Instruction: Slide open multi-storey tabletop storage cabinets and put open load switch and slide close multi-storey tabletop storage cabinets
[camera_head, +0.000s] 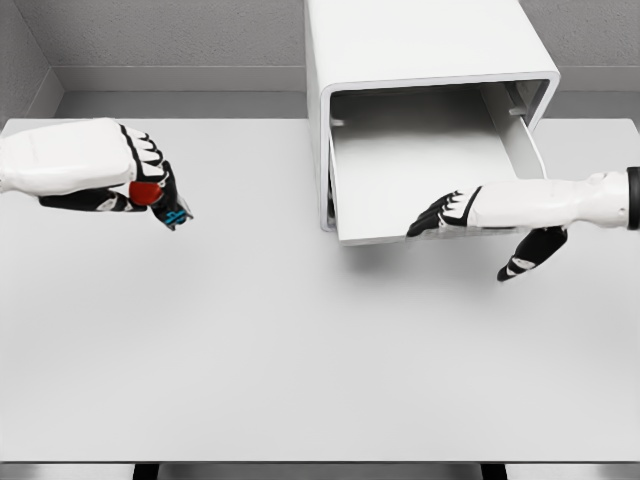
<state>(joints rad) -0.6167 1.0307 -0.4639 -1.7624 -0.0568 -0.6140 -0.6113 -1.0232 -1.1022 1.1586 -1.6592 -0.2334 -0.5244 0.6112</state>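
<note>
White table (300, 360) holds the cabinet (420, 50), its drawer (420, 165) pulled toward us. Right hand (470, 212) rests fingers on the drawer front. Left hand (120, 170) grips the load switch (160, 200), tip pointing right-down.

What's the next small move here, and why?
Probably carry the left hand rightward toward the drawer. It already grips the switch, the drawer is slid out and looks empty, and the right hand rests at its front edge.
</note>
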